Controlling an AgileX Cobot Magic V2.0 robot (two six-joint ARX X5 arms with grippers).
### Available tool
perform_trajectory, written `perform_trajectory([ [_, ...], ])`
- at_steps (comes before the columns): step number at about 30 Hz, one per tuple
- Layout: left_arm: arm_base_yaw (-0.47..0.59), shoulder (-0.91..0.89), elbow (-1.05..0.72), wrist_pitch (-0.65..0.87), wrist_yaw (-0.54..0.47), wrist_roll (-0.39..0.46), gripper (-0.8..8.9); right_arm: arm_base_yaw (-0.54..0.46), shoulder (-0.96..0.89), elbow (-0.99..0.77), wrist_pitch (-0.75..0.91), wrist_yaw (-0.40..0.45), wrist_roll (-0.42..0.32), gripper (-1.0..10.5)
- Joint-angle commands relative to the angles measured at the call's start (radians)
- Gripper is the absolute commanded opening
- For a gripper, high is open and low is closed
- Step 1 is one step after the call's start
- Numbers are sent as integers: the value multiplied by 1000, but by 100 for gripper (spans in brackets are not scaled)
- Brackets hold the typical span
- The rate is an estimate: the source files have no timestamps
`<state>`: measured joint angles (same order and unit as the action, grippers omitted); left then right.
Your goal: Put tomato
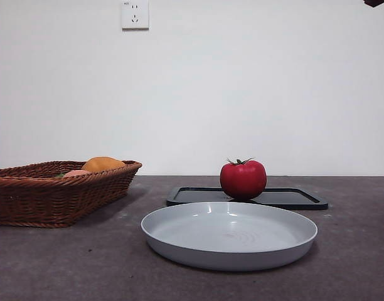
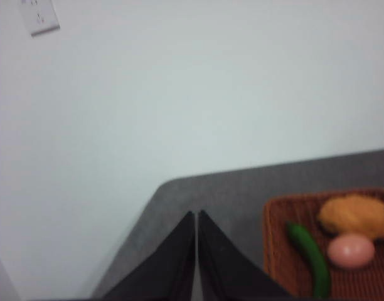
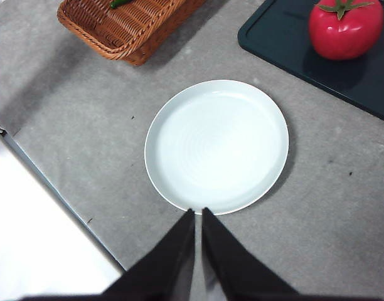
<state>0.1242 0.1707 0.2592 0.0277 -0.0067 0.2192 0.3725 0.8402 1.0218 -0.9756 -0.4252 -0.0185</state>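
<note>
On the dark tray behind the plate sits the tomato, glossy, round and bright red, with a green star-shaped stem on top; it stands upright near the tray's middle, free of either gripper.

Going left to right in the front view: a brown wicker basket at the left holds an orange-yellow fruit and a pale pink fruit just beside it; the empty grey plate lies at the middle, nearest the camera; the tomato and its tray stand behind it; a black tip of an arm shows at the top right corner. A wall socket hangs high on the white wall.

From the left wrist view, blurred, the left gripper hangs with its jaws pressed together, grasping nothing, near the basket; this view shows a green vegetable lying in the basket beside the two fruits.

From the right wrist view, the right gripper hovers over the plate's rim with its jaws closed together and empty; this view shows the plate as a full circle and the tomato's stem from above.
</note>
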Motion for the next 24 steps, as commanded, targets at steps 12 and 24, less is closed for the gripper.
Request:
perform_trajectory([
  [12, 7, -168, -228, -120, -13, -10, 7, 6, 7, 7, 10, -4, 7, 8],
  [24, 6, -167, -248, -218, -14, -88, 7, 6, 7, 7, 10, -4, 7, 8],
])
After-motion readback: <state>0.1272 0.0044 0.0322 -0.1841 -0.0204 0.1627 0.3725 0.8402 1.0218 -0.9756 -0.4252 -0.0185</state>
